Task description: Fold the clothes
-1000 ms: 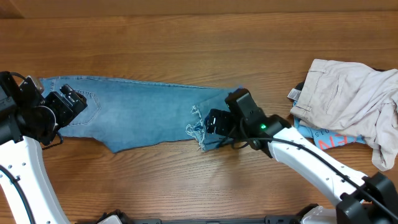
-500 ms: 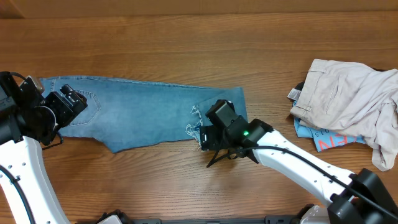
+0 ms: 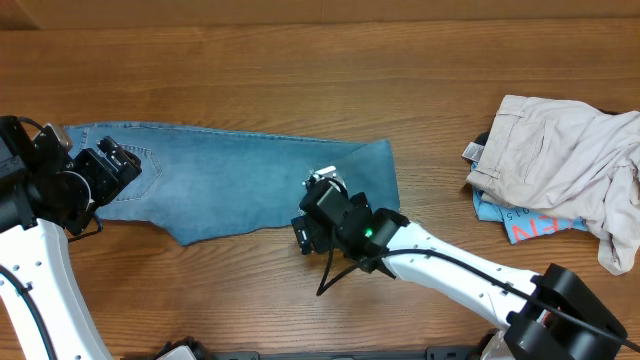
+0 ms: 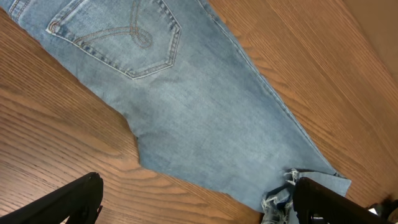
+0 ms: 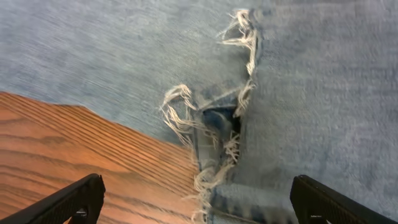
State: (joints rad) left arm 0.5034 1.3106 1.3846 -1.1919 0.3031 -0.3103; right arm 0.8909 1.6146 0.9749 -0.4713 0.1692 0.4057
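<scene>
Wooden table (image 3: 300, 60), light blue jeans (image 3: 230, 185) spread flat on it. Left gripper (image 3: 115, 165) over jeans' waistband end, right gripper (image 5: 199, 199) over frayed hem (image 5: 217, 124): both jaws wide, empty. Back pocket (image 4: 118, 37) stitching clearest from left wrist. Right of jeans, blue garment (image 3: 530, 228), red print unreadable.

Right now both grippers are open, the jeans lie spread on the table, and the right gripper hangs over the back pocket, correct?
Not quite. The right gripper hangs over the frayed hem of the jeans, as the right wrist view shows; the back pocket is by the left gripper. Both grippers are open, the jeans spread on the table.
</scene>
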